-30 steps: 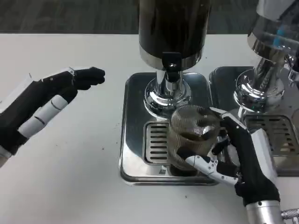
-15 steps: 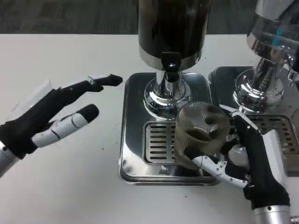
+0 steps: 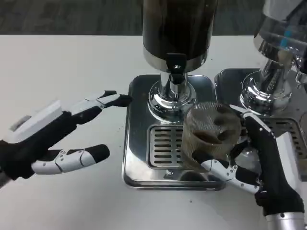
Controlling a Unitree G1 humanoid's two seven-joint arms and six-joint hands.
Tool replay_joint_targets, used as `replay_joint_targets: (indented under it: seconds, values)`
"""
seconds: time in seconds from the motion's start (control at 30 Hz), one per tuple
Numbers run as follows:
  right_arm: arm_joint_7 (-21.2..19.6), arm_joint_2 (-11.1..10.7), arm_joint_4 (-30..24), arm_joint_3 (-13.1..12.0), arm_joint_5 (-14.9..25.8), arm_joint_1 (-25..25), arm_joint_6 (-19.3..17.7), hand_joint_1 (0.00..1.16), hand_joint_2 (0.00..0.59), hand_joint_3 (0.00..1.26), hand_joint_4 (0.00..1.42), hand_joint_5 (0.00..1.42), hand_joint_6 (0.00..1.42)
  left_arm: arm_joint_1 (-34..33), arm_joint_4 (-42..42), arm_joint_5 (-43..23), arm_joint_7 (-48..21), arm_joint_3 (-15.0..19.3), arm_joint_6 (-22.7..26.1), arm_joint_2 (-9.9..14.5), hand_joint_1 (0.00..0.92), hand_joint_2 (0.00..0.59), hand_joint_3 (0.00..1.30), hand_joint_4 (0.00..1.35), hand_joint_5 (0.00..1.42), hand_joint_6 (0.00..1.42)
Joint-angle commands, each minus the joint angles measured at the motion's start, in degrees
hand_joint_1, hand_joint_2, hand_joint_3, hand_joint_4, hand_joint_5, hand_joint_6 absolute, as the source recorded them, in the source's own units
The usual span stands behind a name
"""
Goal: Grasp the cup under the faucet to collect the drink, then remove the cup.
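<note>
A ribbed clear cup [image 3: 210, 135] with dark drink in it is held by my right hand [image 3: 261, 165], whose fingers wrap its right side and base. The cup hangs tilted over the right part of the drip tray [image 3: 139, 158], right of and below the black faucet [image 3: 176, 64] of the dark drink dispenser [image 3: 178, 28]. My left hand [image 3: 53, 136] is spread and holds nothing, hovering over the white table left of the tray, fingertips near the tray's left edge.
A second dispenser [image 3: 278, 43] with a chrome foot stands at the right on its own drip tray [image 3: 230, 81], close behind my right hand. White table [image 3: 62, 67] stretches away at the left and front.
My right hand has carried the cup further right and slightly up from under the faucet. My left hand has drifted right and lower, its fingers spreading wider.
</note>
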Motion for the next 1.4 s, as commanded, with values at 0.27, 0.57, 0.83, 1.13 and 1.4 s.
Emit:
replay_joint_targets:
  seconds: [0.27,0.57,0.83,1.13,1.4]
  values:
    - [1.64,-0.13,-5.1,-1.53,1.63,1.8,-0.55,0.71,0.231,0.55,0.64,0.73,0.95,3.06,-3.89,-0.12,1.4,-0.95,-2.38,3.91,0.0,0.185,0.1,0.0,0.01,0.08]
    - [3.35,0.05,-8.35,-2.38,1.95,4.24,-0.72,0.7,0.223,0.57,0.64,0.74,0.97,6.82,-8.15,-1.7,1.32,-2.25,-3.68,5.69,0.0,0.186,0.08,0.0,0.0,0.06]
    - [4.84,0.0,-10.71,-2.95,2.56,6.21,-0.9,0.7,0.221,0.58,0.65,0.75,0.98,8.51,-10.37,-3.52,1.37,-2.45,-3.2,6.67,0.0,0.185,0.08,0.0,0.0,0.06]
    - [6.48,-0.18,-14.24,-3.33,3.09,9.46,-0.94,0.7,0.223,0.59,0.65,0.76,0.99,10.42,-12.46,-4.61,0.76,-3.42,-4.1,8.07,0.0,0.185,0.07,0.0,0.0,0.06]
    - [7.79,-0.08,-16.88,-4.17,3.71,12.18,-1.13,0.7,0.219,0.59,0.67,0.76,1.0,12.83,-14.09,-5.35,0.41,-4.75,-5.45,9.65,0.0,0.185,0.07,0.0,0.0,0.06]
